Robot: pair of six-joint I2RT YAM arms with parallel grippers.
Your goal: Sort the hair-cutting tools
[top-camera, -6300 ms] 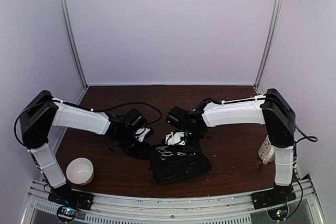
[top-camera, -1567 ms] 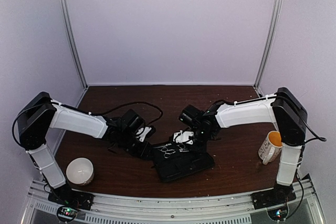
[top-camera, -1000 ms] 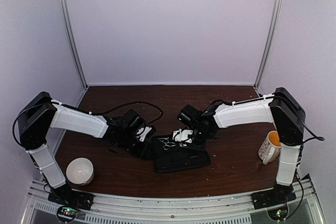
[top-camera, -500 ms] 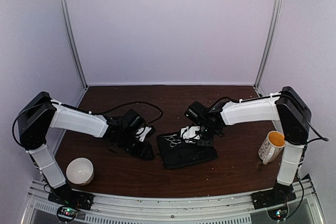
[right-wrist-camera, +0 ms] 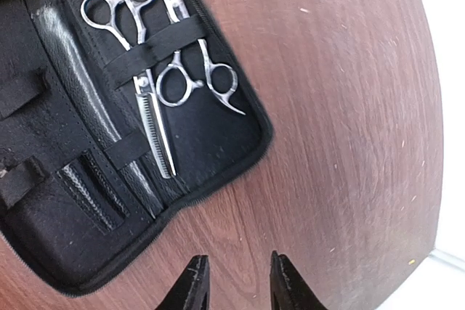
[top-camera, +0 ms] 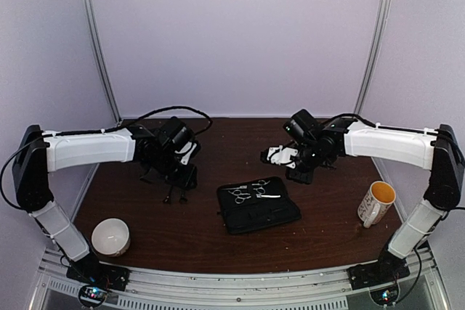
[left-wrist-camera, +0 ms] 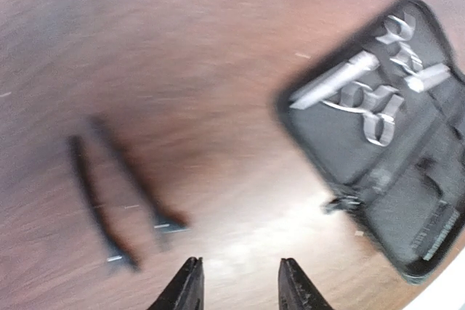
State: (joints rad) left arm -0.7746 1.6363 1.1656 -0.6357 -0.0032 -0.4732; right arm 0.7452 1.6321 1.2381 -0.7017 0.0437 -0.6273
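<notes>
The open black case [top-camera: 260, 210] lies at the table's middle front. Two silver scissors [top-camera: 252, 192] sit in it under elastic straps. They show clearly in the right wrist view [right-wrist-camera: 156, 70] and blurred in the left wrist view [left-wrist-camera: 367, 92]. Two thin black clips [top-camera: 175, 194] lie side by side on the bare table left of the case, and also show in the left wrist view [left-wrist-camera: 116, 194]. My left gripper [top-camera: 183, 174] hovers just behind the clips, open and empty [left-wrist-camera: 236, 284]. My right gripper [top-camera: 299, 173] hovers behind the case's right end, open and empty [right-wrist-camera: 236, 281].
A white and yellow mug [top-camera: 376, 203] stands at the right. A white bowl [top-camera: 110, 236] sits upright at the front left. A black cable [top-camera: 171, 110] loops behind the left arm. The enclosure walls stand close on both sides.
Both grippers have pulled back and up from the case, the left toward the back left, the right toward the back right. The case has shifted slightly right. The two clips now lie uncovered.
</notes>
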